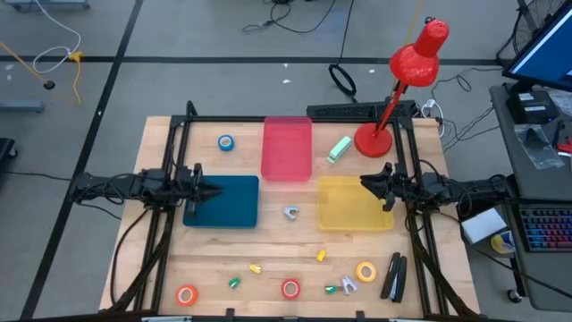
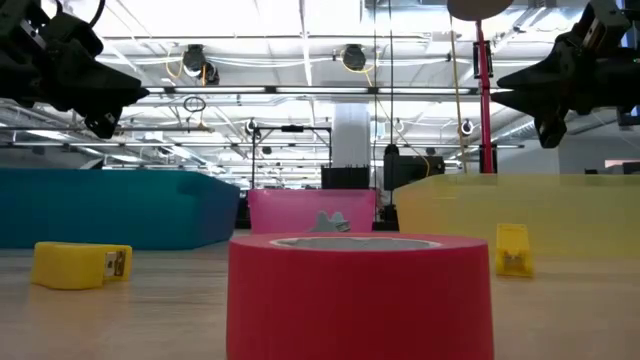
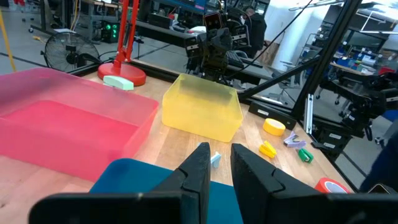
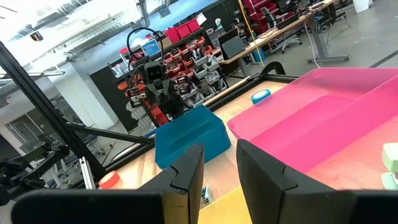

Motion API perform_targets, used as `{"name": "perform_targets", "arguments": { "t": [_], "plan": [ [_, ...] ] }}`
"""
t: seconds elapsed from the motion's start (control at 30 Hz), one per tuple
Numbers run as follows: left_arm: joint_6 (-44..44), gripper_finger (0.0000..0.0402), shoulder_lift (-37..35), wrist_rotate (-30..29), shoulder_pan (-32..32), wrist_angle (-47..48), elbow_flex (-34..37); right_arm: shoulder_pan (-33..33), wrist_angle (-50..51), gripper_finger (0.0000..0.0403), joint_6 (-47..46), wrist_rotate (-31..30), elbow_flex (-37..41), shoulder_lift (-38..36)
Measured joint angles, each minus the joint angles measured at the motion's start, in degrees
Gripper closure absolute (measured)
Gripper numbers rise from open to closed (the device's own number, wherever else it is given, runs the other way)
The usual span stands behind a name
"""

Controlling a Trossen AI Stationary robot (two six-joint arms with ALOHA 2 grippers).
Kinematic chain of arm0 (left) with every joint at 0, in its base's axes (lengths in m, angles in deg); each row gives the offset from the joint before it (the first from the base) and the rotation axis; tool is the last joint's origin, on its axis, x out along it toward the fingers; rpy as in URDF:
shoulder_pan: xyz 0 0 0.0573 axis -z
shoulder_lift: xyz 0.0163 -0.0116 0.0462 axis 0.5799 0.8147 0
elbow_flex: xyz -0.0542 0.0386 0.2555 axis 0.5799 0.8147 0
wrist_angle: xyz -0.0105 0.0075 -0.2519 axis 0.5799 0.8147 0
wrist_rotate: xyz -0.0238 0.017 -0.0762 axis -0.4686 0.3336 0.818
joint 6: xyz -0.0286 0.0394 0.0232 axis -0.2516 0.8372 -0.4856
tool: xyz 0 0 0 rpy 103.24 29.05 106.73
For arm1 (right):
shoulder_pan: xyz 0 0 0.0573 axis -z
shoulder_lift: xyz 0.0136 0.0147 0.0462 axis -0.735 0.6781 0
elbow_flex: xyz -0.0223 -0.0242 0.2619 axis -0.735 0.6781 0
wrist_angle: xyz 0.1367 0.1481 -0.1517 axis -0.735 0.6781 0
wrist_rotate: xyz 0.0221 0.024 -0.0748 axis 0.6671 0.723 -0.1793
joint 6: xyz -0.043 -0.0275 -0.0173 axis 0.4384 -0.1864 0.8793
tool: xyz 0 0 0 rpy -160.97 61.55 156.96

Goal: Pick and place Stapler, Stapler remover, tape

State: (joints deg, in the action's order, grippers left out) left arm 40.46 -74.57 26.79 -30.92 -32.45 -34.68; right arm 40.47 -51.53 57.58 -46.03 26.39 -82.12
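Left gripper hangs over the blue tray near the table's left edge, fingers apart with a narrow gap and nothing between them. Right gripper hangs over the yellow tray near the right edge, its fingers also parted and empty.

No brand, label or writing can be read on any item.

A pink tray lies at the middle of the far edge, with the blue tape to its left and a light green stapler to its right, beside the red lamp at the far right corner. A grey remover sits alone between the blue and yellow trays.

Along the near edge lie the orange tape, red tape and yellow tape, with small yellow and green pieces among them. A black stapler lies at the near right corner. The wood between the trays and the near row is open.
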Motion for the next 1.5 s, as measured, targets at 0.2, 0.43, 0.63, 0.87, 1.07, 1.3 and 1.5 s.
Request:
{"name": "perform_targets", "arguments": {
  "t": [0.2,0.43,0.63,0.87,1.07,1.3,1.5],
  "plan": [
    [-0.02,0.0337,0.0,0.0,-0.01,-0.01,-0.02,-0.01,-0.02,0.0314,0.0,-0.02,-0.01,0.0],
    [0.35,0.0337,-0.01,-0.06,0.0,0.0,-0.01,0.01,-1.4,0.0314,-0.02,-1.67,0.01,0.0],
    [6.49,0.0337,-0.01,-0.85,0.0,-0.03,-0.01,0.01,-6.12,0.0314,-1.47,-1.57,0.01,0.0],
    [6.86,0.0337,0.0,-1.39,0.01,-0.14,-0.01,-0.01,-10.6,0.0314,0.01,-1.57,0.01,0.02],
    [-2.24,0.0337,0.0,-6.01,0.01,-7.12,0.16,0.01,-10.58,0.0314,1.15,-0.5,0.01,0.02],
    [-11.74,0.0337,0.0,-12.14,0.01,-17.76,0.13,-0.02,-12.14,0.0314,5.31,7.25,0.01,0.74],
    [-12.27,0.0337,0.0,-12.63,0.01,-21.05,0.09,-0.02,-14.03,0.0314,6.3,13.86,-2.49,6.57]
  ]
}}
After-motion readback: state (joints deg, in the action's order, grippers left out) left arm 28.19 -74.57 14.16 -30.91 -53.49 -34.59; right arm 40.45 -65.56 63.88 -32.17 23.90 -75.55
